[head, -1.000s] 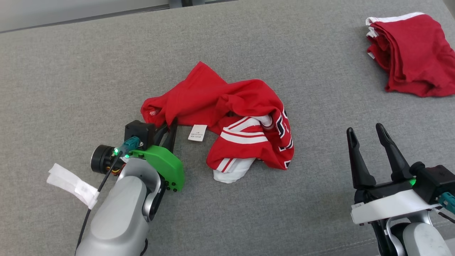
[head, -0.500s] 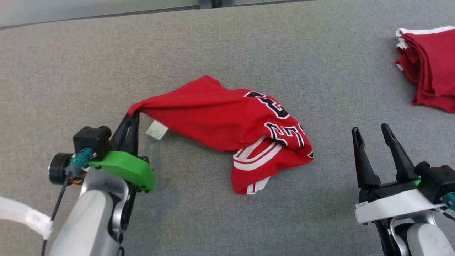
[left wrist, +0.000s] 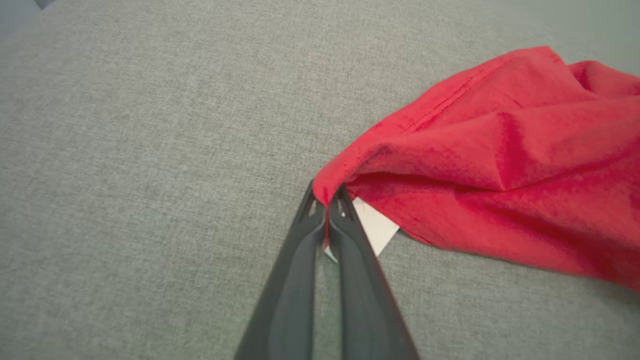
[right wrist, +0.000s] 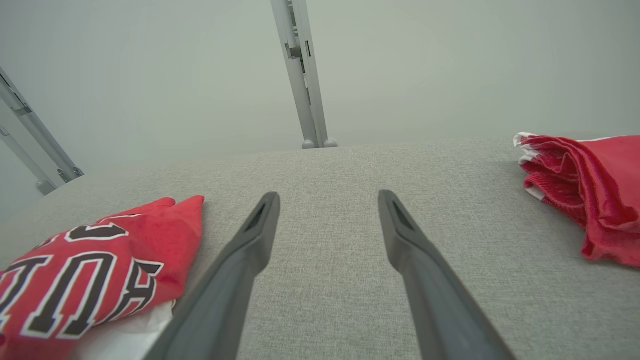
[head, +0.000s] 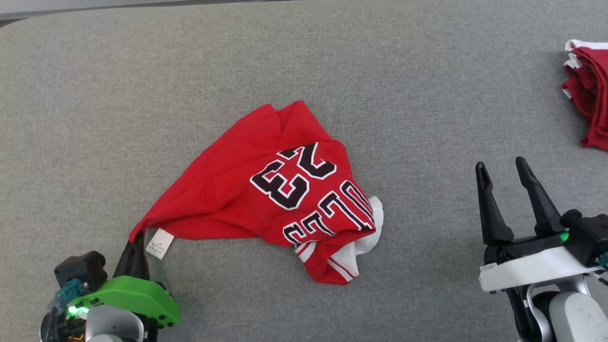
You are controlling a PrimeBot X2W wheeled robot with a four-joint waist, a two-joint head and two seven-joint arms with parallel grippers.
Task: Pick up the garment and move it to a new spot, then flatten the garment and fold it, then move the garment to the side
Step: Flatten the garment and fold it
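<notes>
the garment (head: 266,199), a red jersey with a black, white-edged 23 and lettering facing up, lies rumpled near the middle of the grey surface (head: 142,95), a little left of centre. its bulk is bunched at the near right end, where white-striped trim and some white cloth poke out from under the red. from there it narrows to a drawn-out point toward the near left, and that point ends in my left hand (head: 135,236).

in the left wrist view my two dark fingers (left wrist: 350,250) are pressed together with a thin edge of red cloth caught between the tips, so i am pinching the garment by its corner. a white label (head: 159,243) hangs from the hem just right of the tips, against my right finger.

my right hand (head: 501,165) sits at the near right, well apart from the garment, fingers spread wide and pointing far, with bare surface between them. in its wrist view the garment's lettered end lies to the left of my fingers.

a folded red pile (head: 586,90) with white edging rests at the far right of the surface, well apart from everything else. past the far edge a metal post (right wrist: 302,75) stands before a pale wall.
</notes>
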